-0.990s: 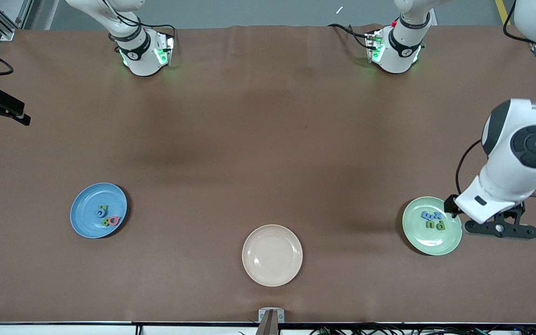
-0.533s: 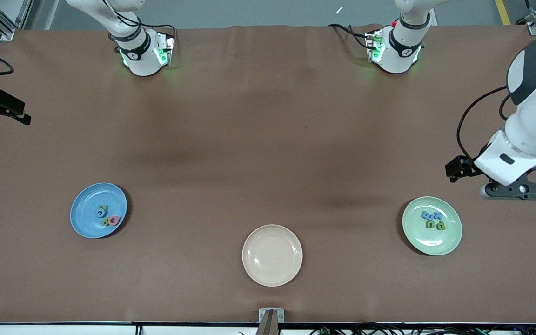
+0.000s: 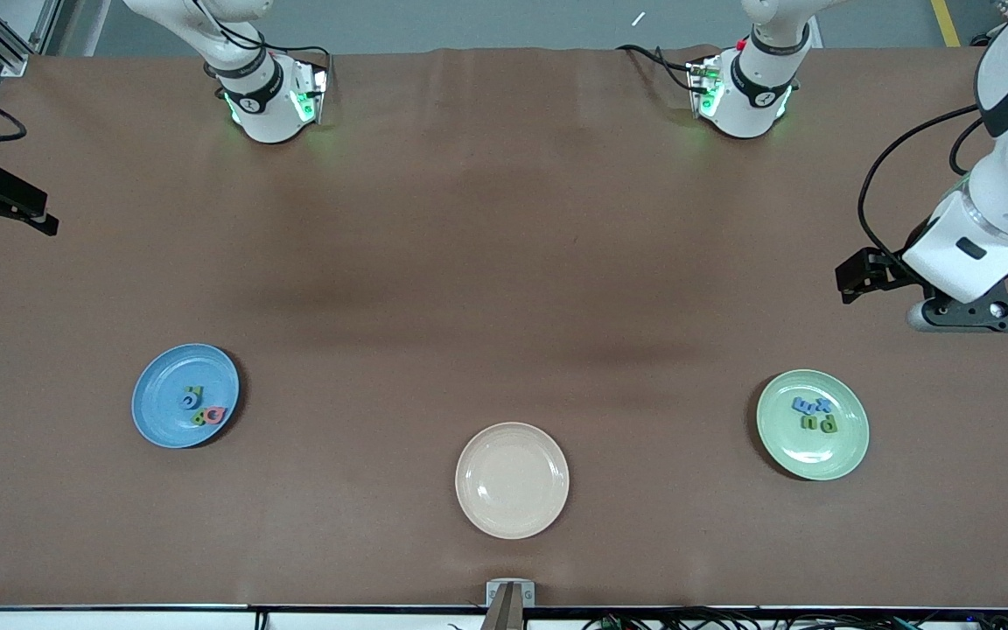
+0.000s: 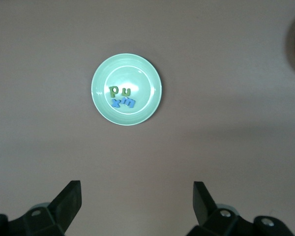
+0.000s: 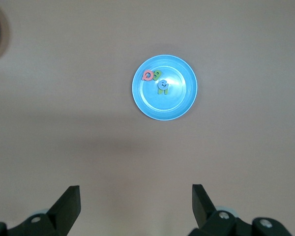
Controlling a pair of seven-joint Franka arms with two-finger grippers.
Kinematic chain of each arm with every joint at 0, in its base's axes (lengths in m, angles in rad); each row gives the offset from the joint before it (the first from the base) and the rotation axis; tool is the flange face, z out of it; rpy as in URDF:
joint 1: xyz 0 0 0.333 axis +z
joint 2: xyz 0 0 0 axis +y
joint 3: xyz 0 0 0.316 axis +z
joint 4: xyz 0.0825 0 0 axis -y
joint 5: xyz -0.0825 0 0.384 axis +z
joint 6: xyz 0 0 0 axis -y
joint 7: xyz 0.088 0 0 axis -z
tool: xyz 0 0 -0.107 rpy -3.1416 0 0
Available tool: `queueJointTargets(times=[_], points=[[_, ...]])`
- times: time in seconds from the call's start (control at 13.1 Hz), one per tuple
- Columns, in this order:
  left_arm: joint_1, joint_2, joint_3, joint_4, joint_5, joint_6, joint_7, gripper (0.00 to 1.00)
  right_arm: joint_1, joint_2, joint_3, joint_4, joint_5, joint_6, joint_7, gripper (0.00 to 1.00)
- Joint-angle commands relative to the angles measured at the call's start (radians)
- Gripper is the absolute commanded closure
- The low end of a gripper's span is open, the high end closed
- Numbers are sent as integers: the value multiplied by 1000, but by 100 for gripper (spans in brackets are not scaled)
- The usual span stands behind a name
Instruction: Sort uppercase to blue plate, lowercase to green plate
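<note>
The uppercase (image 3: 203,408) pieces lie on the blue plate (image 3: 154,420); the lowercase (image 3: 815,415) pieces lie on the green plate (image 3: 845,455). Sorting looks complete; no further pick appears required. The left gripper (image 3: 968,313) hangs over bare table, jaws wide open, empty. The right gripper (image 5: 135,209) matches: open, empty.

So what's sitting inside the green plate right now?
The green plate holds four small foam letters: two green, two blue, clustered close together. Whether any overlap, or what lies under them, cannot be told.
</note>
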Motion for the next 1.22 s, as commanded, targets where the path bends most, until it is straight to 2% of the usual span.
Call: queueJointTargets(times=[0.0, 0.08, 0.15, 0.38, 0.53, 0.69, 0.84, 0.99, 1.14], points=[[10, -46, 1, 9, -41, -23, 16, 0, 1, -11, 4, -4, -5, 1, -5, 0], [-1, -68, 18, 7, -41, -26, 19, 0, 1, -11, 4, -4, -5, -2, -5, 0], [-49, -85, 71, 6, -41, -52, 20, 0, 1, -11, 2, -4, -5, -2, -5, 0], [-233, -140, 307, -5, -64, -105, 115, 0, 1, -11, 4, -4, -5, -2, -5, 0], [-312, -189, 456, -60, -163, -111, 145, 0, 1, -11, 2, -5, -3, -6, -5, 0], [-346, -232, 519, -106, -193, -111, 161, 0, 1, -11, 2, -4, -5, -6, -5, 0], [-361, -255, 546, -117, -191, -111, 186, 0, 1, -11, 4, -4, -3, -6, -4, 0], [-428, -272, 619, -133, -188, -111, 191, 0, 1, -11, 4, -4, -5, -6, -4, 0], [-430, -269, 622, -128, -183, -105, 191, 0, 1, -11, 4, -4, -5, -6, -5, 0]])
